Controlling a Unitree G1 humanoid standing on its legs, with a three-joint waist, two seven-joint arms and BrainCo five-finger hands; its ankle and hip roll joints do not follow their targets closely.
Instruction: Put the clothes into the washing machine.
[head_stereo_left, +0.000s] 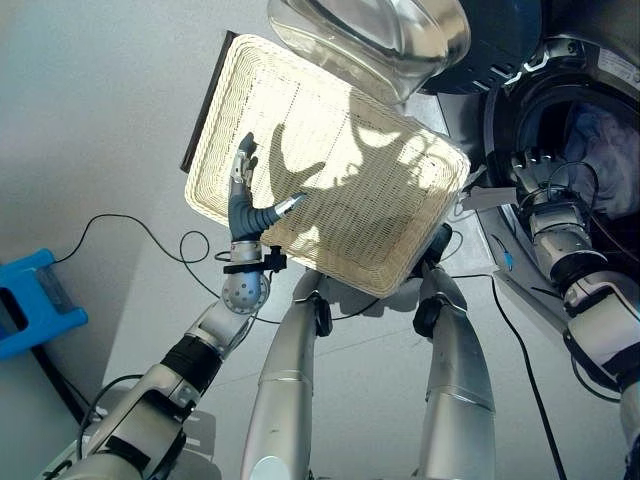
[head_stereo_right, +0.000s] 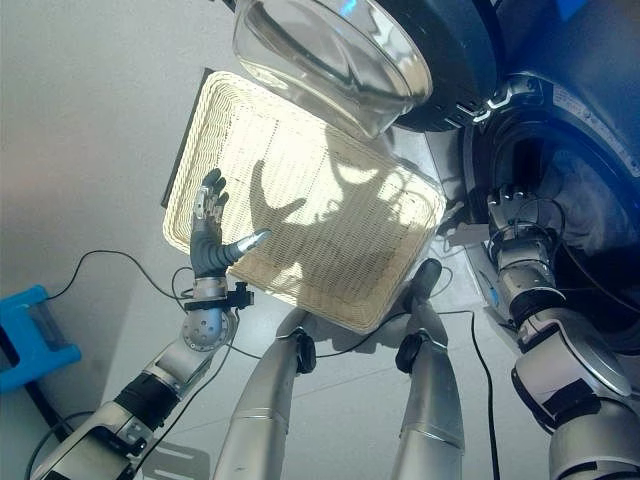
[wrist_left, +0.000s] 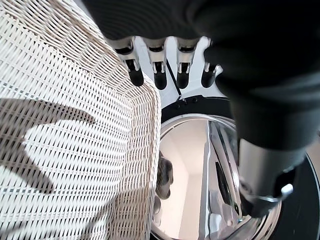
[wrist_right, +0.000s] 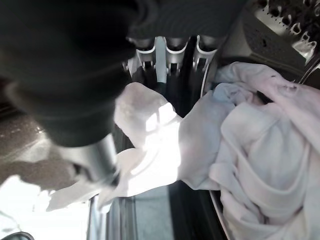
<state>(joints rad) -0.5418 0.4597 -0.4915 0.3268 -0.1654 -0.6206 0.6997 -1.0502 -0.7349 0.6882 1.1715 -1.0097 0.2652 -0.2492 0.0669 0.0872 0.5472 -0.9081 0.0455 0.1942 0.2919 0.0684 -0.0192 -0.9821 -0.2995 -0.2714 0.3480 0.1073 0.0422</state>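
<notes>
Pale cloth, the clothes, lay bunched in the washing machine drum, just past the right hand. One corner of cloth hung out over the drum's edge, right under that hand's straight, open fingers, which held nothing. That loose corner could slip out or get caught if the door shut on it, so I think it needed a push deeper in. The left hand hovered open over the near edge of the white woven basket, fingers spread. The basket looked empty. The round glass door hung open past the basket, beside the drum. A blue stool sat well away, to the left of the left arm.
</notes>
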